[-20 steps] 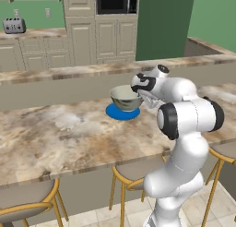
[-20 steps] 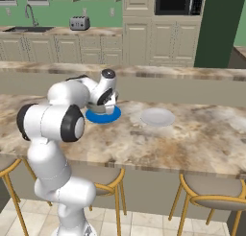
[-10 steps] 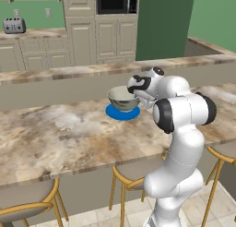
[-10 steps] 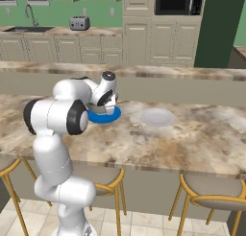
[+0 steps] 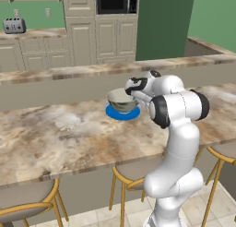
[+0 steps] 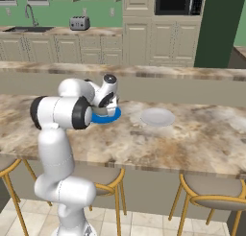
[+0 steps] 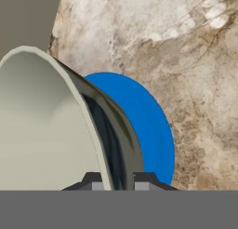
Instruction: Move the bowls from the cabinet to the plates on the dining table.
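Hand view — gripper tips cut off, astride grey-white bowl rim.

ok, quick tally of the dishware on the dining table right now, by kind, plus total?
Bowls: 1, the grey-white bowl, its rim pinched by the gripper over the blue plate.
Plates: 2, the blue plate and the pale plate.
Total: 3

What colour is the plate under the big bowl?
Bright blue. The small flat round plate under the large glossy grey-white bowl shows best in the hand view.
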Controlling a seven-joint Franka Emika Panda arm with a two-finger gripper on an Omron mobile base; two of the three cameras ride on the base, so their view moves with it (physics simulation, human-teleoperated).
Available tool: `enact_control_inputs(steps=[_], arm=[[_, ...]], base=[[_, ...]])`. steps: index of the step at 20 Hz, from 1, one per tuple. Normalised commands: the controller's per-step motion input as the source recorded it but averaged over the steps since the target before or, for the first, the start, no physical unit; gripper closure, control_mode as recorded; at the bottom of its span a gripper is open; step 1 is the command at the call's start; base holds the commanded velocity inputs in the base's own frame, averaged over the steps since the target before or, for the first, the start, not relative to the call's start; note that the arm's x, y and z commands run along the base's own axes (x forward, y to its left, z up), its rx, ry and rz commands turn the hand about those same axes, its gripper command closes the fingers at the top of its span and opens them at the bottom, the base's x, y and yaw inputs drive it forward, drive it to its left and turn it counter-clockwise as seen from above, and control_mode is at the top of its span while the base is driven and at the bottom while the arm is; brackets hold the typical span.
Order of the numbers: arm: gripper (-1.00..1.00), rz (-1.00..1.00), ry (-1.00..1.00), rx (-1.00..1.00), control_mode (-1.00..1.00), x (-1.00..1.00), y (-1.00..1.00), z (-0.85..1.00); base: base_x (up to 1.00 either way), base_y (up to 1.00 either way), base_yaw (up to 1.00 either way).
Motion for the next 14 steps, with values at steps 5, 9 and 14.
enact_control_inputs(steps=[5, 9, 14], arm=[[1.00, 0.00, 0.00, 0.00, -1.00, 0.18, 0.00, -0.14], [1.00, 0.00, 0.00, 0.00, -1.00, 0.11, 0.02, -0.05], [1.00, 0.00, 0.00, 0.00, -1.00, 0.03, 0.07, -0.11]], base=[[0.00, 0.00, 0.00], [0.00, 0.00, 0.00], [0.00, 0.00, 0.00]])
